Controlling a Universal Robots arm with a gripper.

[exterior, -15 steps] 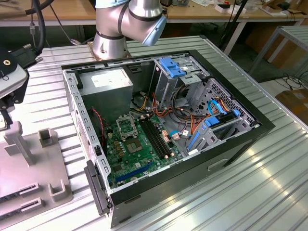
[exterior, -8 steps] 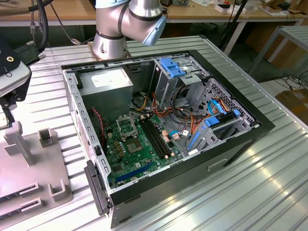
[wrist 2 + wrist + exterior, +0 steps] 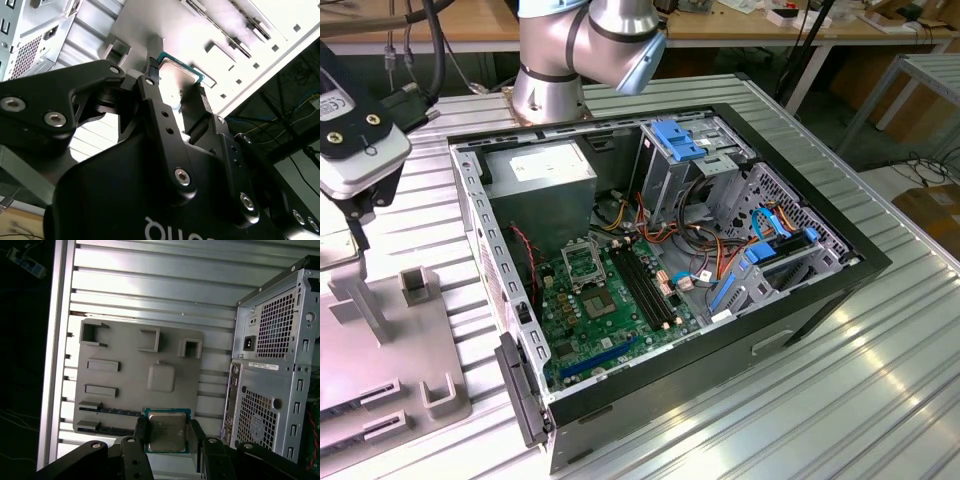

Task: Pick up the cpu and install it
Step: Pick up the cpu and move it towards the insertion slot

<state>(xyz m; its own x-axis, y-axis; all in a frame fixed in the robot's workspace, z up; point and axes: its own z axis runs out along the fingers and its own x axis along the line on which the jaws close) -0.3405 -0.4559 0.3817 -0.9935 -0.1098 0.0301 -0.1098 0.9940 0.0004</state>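
I have the gripper (image 3: 166, 429) closed on the cpu (image 3: 166, 436). In both wrist views the two black fingers (image 3: 141, 429) press against opposite edges of the chip, with its silvery top and green rim showing between them. The chip sits over the edge of the grey fixture plate (image 3: 120, 382), just beside a long slotted holder (image 3: 107, 411). It is lifted off the plate.

In the exterior view, the arm's wrist housing (image 3: 355, 140) hangs at the upper left of the frame over that same plate, well apart from the open computer case (image 3: 840, 290) in the middle. The case lies on its side with the motherboard (image 3: 610, 320) facing up. The metal-framed socket (image 3: 582, 262) is left of centre, the long black memory slots (image 3: 645, 285) are just to its right, and the power supply (image 3: 545, 180) is above it. Blue drive brackets (image 3: 675, 140) and a tangle of coloured wires fill the right half of the case.

Everything rests on a ribbed aluminium table (image 3: 880, 390) that catches bright glare at the lower right. The arm's base (image 3: 545, 90) is bolted at the table's far edge, top centre. Behind it run wooden workbenches (image 3: 470, 20) with cables hanging down, and a cardboard box (image 3: 935, 215) stands on the floor at the right edge. The first wrist view shows a power strip (image 3: 25, 262) on the dark floor beyond the table's rim.
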